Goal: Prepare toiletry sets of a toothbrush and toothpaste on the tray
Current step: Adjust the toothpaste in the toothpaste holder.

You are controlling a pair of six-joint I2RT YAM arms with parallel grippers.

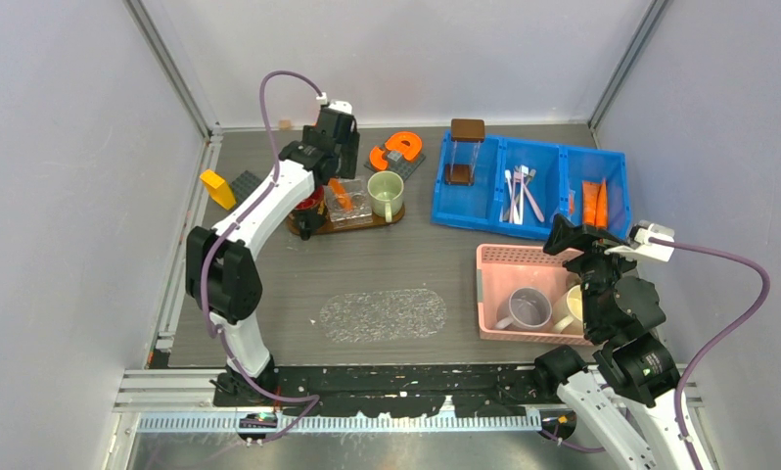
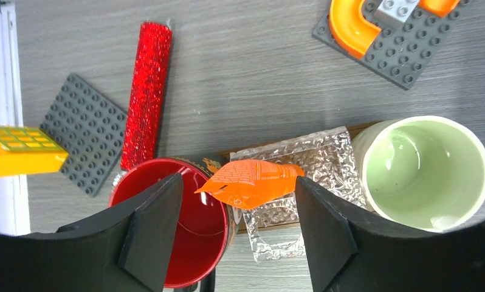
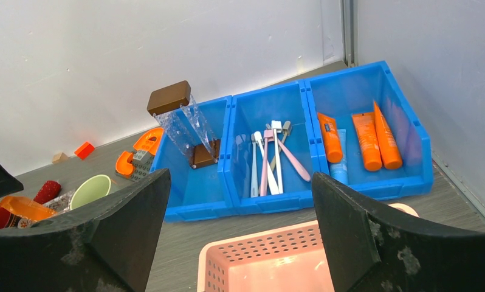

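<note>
An orange toothpaste tube lies tilted across a clear textured holder on the brown tray, its flat end reaching over a red cup. My left gripper hangs open around the tube, with a gap at the left finger. On the tray's right stands a green mug. More toothpaste tubes lie in the right blue bin, and several toothbrush sticks in the middle bin. My right gripper is open and empty above the pink basket.
A red glitter stick, grey baseplates, a yellow block and an orange C-shaped block lie behind the tray. The pink basket holds mugs. The left blue bin holds a stand with a brown top and base and clear sides.
</note>
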